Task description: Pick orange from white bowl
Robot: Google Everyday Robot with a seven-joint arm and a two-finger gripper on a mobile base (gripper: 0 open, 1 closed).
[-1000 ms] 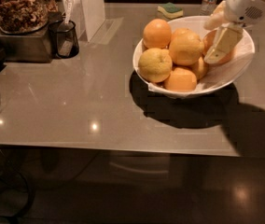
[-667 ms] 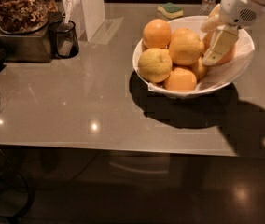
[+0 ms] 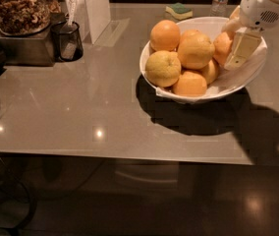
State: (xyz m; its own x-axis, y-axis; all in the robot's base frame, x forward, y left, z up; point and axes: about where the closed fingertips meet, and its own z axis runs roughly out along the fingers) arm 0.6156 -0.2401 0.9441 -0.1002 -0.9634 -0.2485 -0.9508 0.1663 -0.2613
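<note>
Deep-orange dimpled orange (image 3: 221,45) in white bowl (image 3: 204,20), touching gripper (image 3: 236,57); grip unclear.

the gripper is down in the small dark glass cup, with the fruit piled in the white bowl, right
No. The camera view shows the gripper in the right side of the wide white bowl, beside a round orange fruit; the small dark glass cup stands apart. The fruit is piled there.

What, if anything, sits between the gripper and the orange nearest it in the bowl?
Nothing visible. The gripper is at the right side of the white bowl, directly beside the orange. The other fruits lie to that orange's left.
</note>
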